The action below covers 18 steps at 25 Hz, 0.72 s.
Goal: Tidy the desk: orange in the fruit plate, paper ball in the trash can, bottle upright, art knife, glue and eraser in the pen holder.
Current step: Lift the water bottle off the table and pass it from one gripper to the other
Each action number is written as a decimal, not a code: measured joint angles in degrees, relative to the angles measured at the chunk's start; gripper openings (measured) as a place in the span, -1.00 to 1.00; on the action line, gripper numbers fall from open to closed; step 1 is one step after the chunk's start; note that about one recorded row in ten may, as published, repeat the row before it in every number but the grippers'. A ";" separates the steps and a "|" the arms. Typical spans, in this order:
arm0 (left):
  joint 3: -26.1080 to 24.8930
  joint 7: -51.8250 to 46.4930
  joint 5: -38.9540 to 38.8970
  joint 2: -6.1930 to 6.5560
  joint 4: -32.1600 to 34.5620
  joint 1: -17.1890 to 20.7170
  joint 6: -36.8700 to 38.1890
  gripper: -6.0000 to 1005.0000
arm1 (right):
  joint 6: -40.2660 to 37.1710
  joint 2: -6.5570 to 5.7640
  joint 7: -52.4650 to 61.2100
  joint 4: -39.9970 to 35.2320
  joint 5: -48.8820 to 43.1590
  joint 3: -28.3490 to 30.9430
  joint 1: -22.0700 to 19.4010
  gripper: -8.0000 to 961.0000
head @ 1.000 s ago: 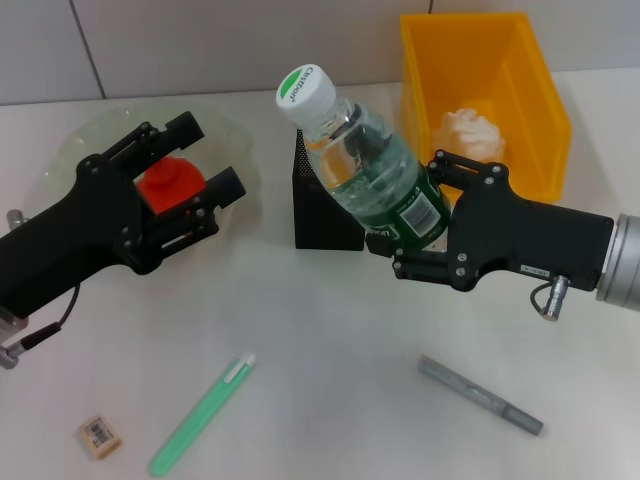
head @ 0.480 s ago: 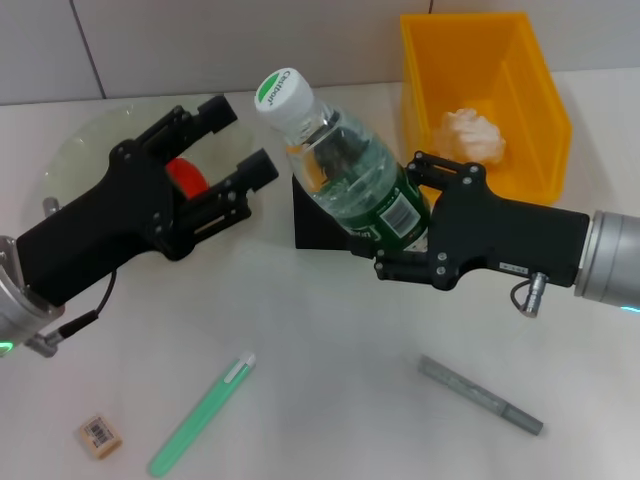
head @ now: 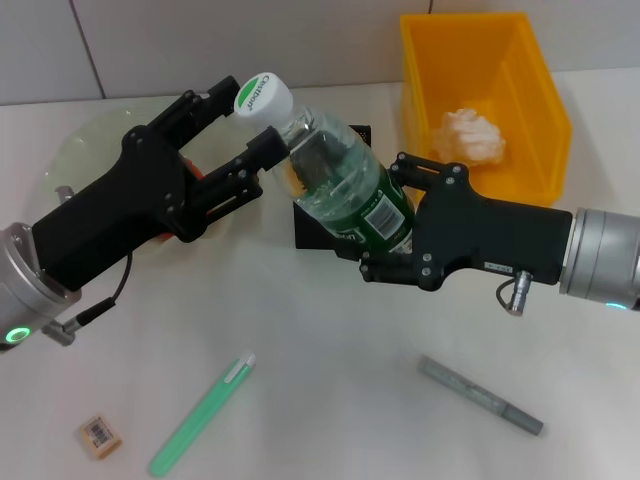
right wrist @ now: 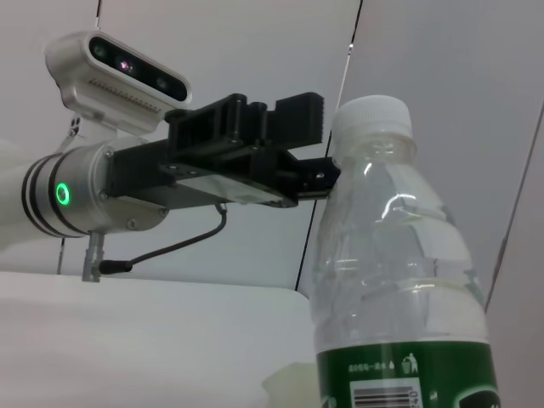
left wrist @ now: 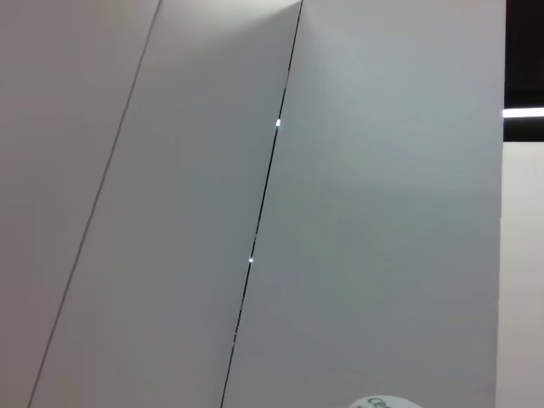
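Observation:
My right gripper (head: 385,215) is shut on the body of the clear bottle (head: 335,180), which it holds tilted above the table with the white cap toward the left. My left gripper (head: 238,125) is open, with its fingers on either side of the cap. In the right wrist view the bottle (right wrist: 395,280) is close up and the left gripper (right wrist: 293,144) is level with the cap. The orange (head: 197,172) shows only as a sliver behind the left gripper, in the fruit plate (head: 85,140). The paper ball (head: 468,135) lies in the trash can (head: 540,150). The pen holder (head: 318,232) stands behind the bottle. The eraser (head: 100,435) lies at the front left.
A green pen-shaped stick (head: 200,415) lies at the front left and a grey one (head: 480,395) at the front right. I cannot tell which is the art knife and which the glue. The left wrist view shows only wall panels and the cap's edge (left wrist: 378,402).
My left gripper has moved from over the fruit plate to the right, up to the bottle's cap. My right gripper has carried the bottle leftward.

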 joint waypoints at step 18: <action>9.76 0.84 -13.78 0.00 -2.32 0.16 -0.09 0.59 | 0.87 0.09 -2.27 0.11 1.95 -1.45 0.73 0.59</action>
